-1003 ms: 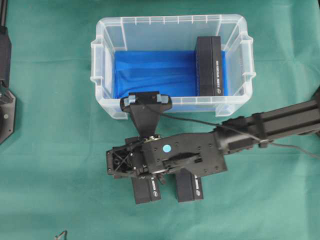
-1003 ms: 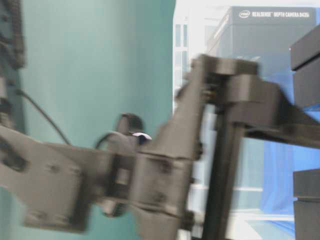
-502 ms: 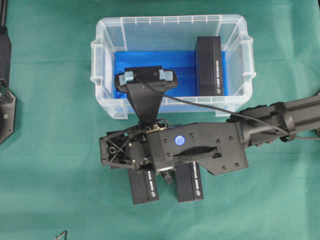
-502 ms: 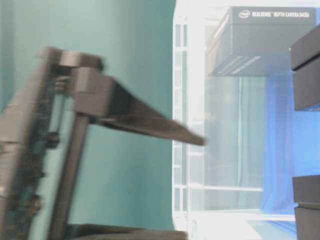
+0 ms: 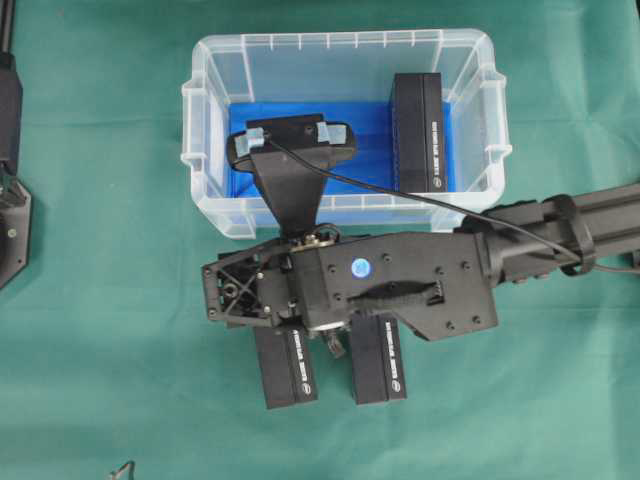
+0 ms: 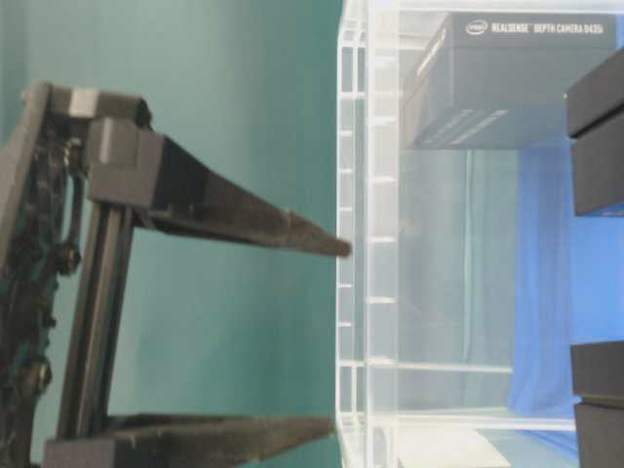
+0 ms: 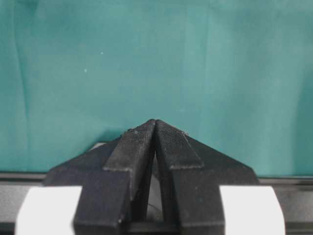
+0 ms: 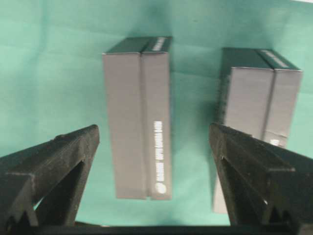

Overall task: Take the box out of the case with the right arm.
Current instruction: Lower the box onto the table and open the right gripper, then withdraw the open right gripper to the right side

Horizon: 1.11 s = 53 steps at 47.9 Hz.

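While my right gripper (image 8: 154, 142) is hanging wide open over the green bench (image 5: 90, 300), gripping nothing, the box (image 5: 418, 131) I was to take out of the case (image 5: 345, 45) is already lying on the bench beneath it, well apart from my jaws. My gripper is hovering outside the case, near its front wall, above that box and another that are resting side by side on the bench. From table level my two pointed jaws are showing far apart, their tips just short of the clear wall. My left gripper (image 7: 155, 128) is sitting pressed shut, holding nothing, off at the bench's left side.

Compared with a second ago, my right wrist is now sitting a little further left and nearer the case, and its camera mount (image 5: 290, 140) is reaching over the front rim above the blue lining (image 5: 350, 125), a little further in than before. The box itself is lying exactly where it was.

That box is looking black and slab-shaped, with small white lettering running along its upper face, and a seam dividing it lengthwise.
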{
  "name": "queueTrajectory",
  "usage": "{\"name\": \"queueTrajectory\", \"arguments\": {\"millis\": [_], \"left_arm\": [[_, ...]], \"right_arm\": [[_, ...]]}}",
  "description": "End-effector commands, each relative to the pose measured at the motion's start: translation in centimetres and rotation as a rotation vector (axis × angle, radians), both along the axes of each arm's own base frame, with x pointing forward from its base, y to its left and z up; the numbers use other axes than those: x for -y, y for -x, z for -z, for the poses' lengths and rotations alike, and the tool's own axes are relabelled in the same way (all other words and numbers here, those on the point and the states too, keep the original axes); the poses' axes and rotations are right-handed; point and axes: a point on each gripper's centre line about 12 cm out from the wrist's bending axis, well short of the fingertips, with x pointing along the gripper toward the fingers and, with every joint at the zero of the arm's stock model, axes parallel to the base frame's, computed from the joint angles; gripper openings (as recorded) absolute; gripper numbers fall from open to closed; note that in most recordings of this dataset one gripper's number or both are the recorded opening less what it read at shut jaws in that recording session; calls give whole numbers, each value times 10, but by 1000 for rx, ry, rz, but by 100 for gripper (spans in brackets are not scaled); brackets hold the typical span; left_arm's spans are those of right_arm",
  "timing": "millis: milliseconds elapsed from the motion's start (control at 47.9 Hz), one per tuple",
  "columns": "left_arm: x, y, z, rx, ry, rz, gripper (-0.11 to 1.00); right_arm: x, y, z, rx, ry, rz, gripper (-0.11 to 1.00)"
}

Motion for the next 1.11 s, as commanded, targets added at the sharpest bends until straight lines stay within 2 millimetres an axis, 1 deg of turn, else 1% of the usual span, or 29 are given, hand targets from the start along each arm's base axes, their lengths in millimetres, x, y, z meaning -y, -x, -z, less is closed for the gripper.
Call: {"name": "queueTrajectory", "arguments": {"millis": [0, 188, 355, 564, 627, 815, 961, 1087], "left_arm": [[0, 0, -8, 26, 2, 1, 0], [0, 0, -7, 21, 2, 1, 0], [0, 0, -7, 18, 1, 3, 0], [0, -1, -7, 17, -1, 4, 0], [0, 0, -7, 19, -1, 4, 0], [0, 1, -7, 22, -1, 4, 0], [0, 1, -7, 21, -5, 6, 0], [-1, 1, -7, 21, -10, 10, 0]], "right_arm": [[-3, 18, -35, 53, -8, -7, 88], [-9, 41, -33, 24, -9, 2, 88], [-14, 74, -33, 10, -12, 13, 88], [-18, 124, -28, -17, -12, 24, 88], [-19, 143, -26, -18, -16, 23, 88], [-17, 192, -22, 5, -33, 29, 88], [-15, 228, -16, -10, -31, 27, 88], [-12, 253, -15, -19, -29, 26, 88]]}}
